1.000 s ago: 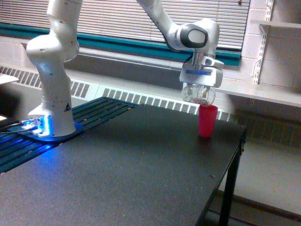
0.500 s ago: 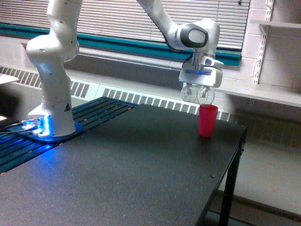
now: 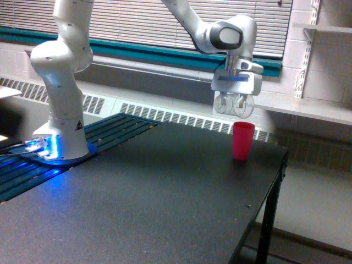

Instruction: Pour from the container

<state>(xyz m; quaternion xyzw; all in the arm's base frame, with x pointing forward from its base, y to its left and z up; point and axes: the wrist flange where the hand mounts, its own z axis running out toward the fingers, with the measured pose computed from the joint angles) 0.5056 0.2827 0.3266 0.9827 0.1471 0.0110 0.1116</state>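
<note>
Landmark: pink cup (image 3: pixel 243 140), standing upright on the dark table (image 3: pixel 137 203), near its far edge.
End effector: the end effector (image 3: pixel 234 104) is hanging above the pink cup, clear of its rim, clasping the container.
Container: clear container (image 3: pixel 233 105) is lying tipped on its side between the fingers, directly over the pink cup; contents cannot be made out.
Arm base: white base (image 3: pixel 60 132), well apart from the pink cup, is glowing blue at its foot.

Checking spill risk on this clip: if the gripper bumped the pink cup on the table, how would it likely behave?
The pink cup looks tall, narrow and thin-walled, probably light plastic, so a sideways knock near its rim would likely tip it rather than slide it. It stands near the table corner, so it might fall off. The gripper hangs above it, holding the clear container.
</note>
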